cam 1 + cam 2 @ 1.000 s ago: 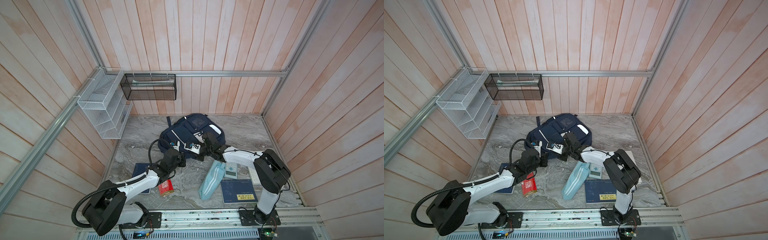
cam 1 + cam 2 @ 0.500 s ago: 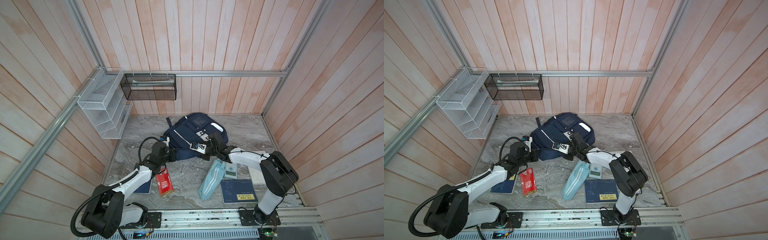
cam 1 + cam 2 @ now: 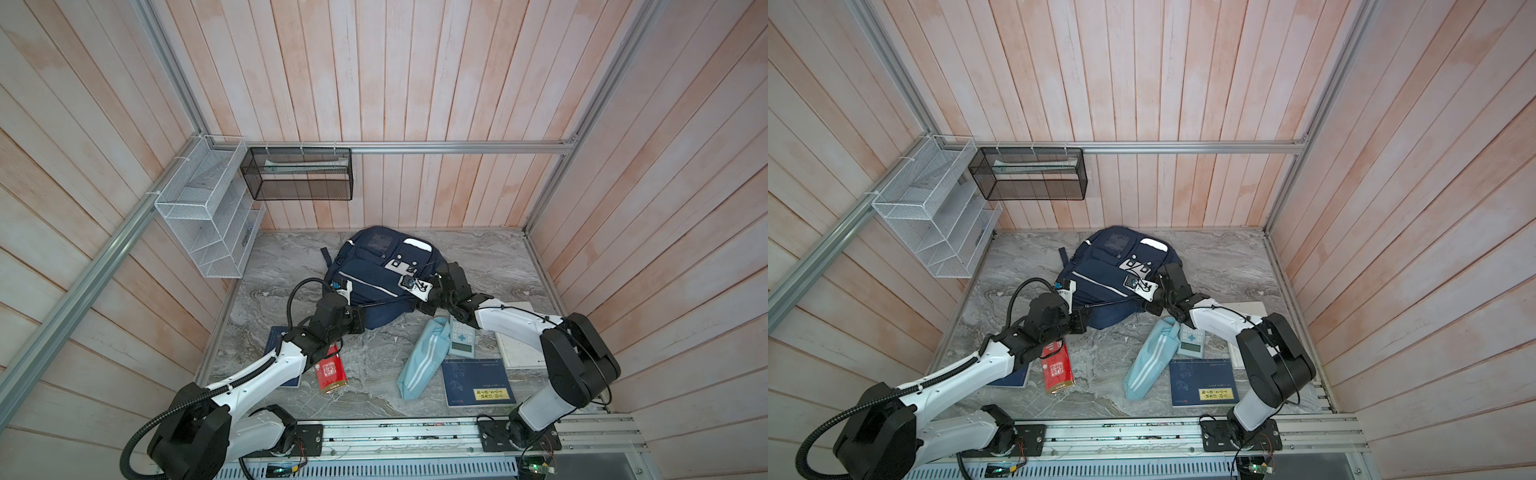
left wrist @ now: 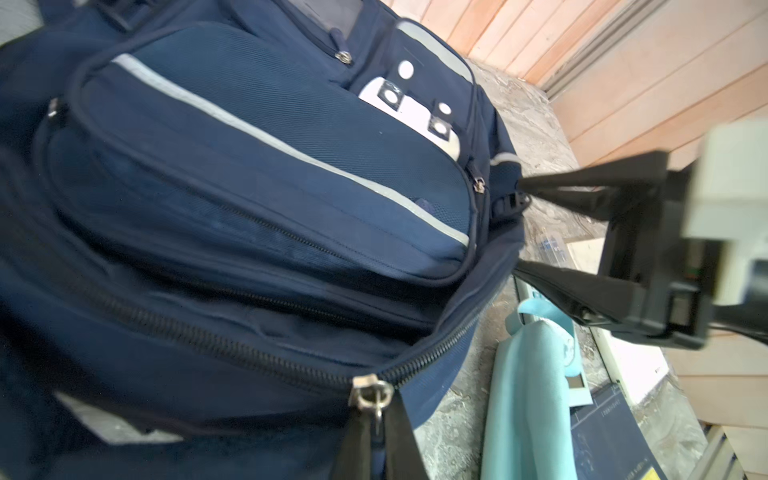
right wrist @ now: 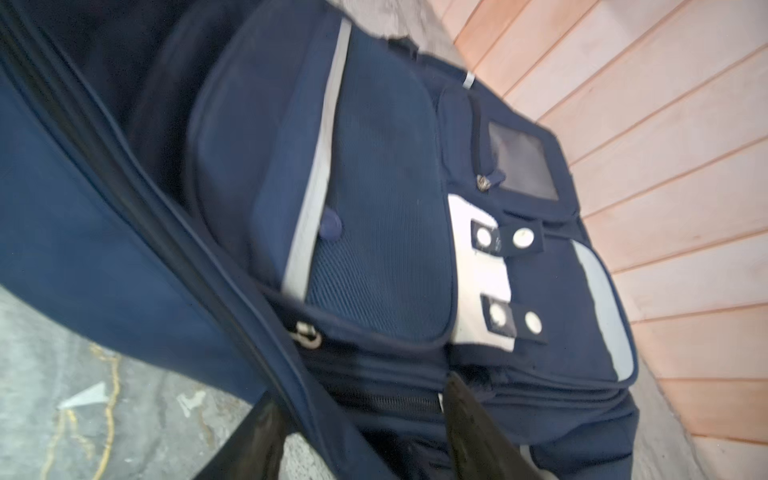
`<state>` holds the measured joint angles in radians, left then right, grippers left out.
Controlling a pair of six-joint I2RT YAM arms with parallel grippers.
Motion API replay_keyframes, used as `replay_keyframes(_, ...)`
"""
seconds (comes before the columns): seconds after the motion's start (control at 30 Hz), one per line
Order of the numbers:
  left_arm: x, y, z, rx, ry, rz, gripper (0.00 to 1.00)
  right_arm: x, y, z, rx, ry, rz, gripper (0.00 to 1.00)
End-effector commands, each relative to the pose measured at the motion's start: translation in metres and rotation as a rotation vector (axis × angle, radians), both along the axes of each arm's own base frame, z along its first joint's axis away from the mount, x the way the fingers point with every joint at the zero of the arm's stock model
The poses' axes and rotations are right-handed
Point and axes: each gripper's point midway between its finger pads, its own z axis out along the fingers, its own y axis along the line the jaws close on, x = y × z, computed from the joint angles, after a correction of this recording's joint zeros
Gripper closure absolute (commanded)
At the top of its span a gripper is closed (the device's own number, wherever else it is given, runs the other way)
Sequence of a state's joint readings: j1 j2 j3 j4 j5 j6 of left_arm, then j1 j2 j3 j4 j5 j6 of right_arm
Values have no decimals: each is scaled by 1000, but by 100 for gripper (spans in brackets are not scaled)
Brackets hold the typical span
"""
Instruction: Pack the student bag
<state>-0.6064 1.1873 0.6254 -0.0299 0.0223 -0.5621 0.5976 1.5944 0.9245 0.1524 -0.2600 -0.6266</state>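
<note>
The student bag (image 3: 380, 274) lies front-up toward the back middle of the marble table (image 3: 490, 257), its white patch with two dark buttons facing upward and its near edge turned toward both arms. At that near edge the left gripper (image 4: 380, 409) has its fingers (image 4: 405, 440) pressed together on the metal zipper pull (image 4: 370, 395) of the bag's main zip. The right gripper (image 4: 519, 227) is at the bag's right side with its fingers (image 4: 582, 195) spread apart, one on each side of the bag's rim; whether they touch the fabric I cannot tell. Just in front of the bag, near the right arm, a light-blue striped pouch (image 3: 424, 359) lies slanted on the table, touching a pale calculator (image 3: 461, 337). A dark blue notebook (image 3: 478, 382) with a yellow label lies nearer the front, and a white book (image 3: 519, 351) lies partly under the right arm. Under the left arm are a red packet (image 3: 331, 372) and a blue book (image 3: 277, 338). A white wire rack (image 3: 203, 216) and a black mesh basket (image 3: 297, 174) hang on the walls, well apart from the bag.
</note>
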Motion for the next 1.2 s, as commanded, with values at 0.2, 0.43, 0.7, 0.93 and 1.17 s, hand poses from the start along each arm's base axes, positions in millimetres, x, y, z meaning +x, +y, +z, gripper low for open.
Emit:
replay_keyframes(0.2,6,-15,45,-71,-101,11,100,-52,84,-8,96,176,228,48)
replay_keyframes(0.43,9,-2,33,-46,-82,37,100,-59,80,-37,23,232,239,100)
replay_keyframes(0.7,37,76,15,132,-72,218,100,-45,28,-53,-87,163,117,100)
replay_keyframes(0.93,47,125,6,66,-50,291,100,-12,-17,-60,-155,22,-27,100)
replay_keyframes(1.17,11,78,9,-21,-36,176,100,31,-42,-53,-142,13,-147,92)
